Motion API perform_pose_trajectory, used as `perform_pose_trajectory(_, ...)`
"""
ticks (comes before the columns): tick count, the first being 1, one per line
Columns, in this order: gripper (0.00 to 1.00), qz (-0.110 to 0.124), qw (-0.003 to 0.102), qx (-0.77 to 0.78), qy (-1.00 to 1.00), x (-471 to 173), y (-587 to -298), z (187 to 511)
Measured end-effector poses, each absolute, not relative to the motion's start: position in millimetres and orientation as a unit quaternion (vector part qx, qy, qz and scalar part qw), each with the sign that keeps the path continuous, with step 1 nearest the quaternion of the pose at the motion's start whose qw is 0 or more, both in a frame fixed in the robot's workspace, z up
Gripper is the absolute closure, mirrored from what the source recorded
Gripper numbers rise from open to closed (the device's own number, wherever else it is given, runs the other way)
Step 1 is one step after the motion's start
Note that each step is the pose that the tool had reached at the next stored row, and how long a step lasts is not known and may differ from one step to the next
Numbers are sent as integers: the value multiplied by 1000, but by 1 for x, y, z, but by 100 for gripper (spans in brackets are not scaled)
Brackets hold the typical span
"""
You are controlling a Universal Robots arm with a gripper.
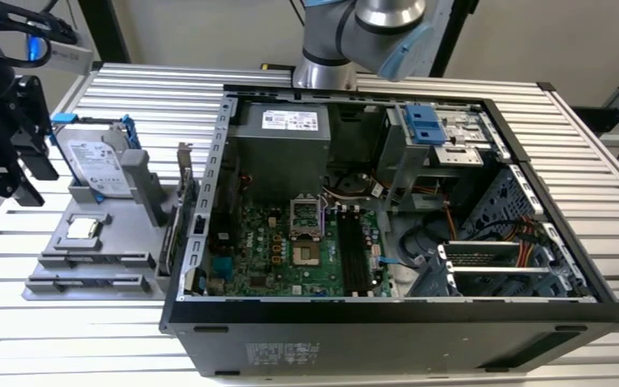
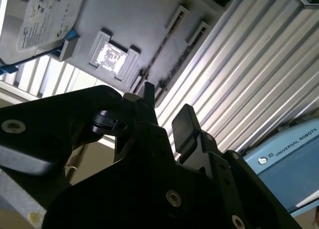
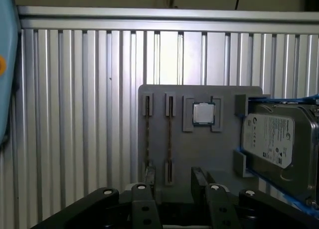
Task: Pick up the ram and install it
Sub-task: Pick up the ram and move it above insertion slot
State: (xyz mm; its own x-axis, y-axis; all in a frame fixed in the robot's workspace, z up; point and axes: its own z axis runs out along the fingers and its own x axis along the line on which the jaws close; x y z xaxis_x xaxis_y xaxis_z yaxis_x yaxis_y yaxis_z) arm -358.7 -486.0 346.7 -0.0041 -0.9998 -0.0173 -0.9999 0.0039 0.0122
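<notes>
Hovering my black two-fingered gripper (image 3: 173, 176) over the flat grey holder tray (image 3: 199, 154).
I am seeing its fingers (image 2: 185, 120) spread with nothing between them in both wrist views; two thin dark ram sticks (image 3: 169, 139) are standing on edge in the tray's slots, just beside the small square silver chip (image 3: 203, 113), at the exterior view's left.

Cut off at the edges, or too thin to read

The arm (image 1: 363, 32) runs out past the exterior view's top edge; the gripper (image 3: 172, 181) is clipped by the picture's edge in the first wrist view, its body mostly out of frame; the ram (image 3: 169, 139) and a second stick (image 3: 147, 139) stand edge-on in the grey holder (image 3: 199, 154), thin lines whose faces cannot be seen; the hard drive (image 3: 276, 144) is cut by the frame.
</notes>
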Motion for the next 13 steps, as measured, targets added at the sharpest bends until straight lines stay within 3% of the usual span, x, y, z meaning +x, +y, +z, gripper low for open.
perform_pose_trajectory(13,0,9,1,-706,708,-359,-486,326)
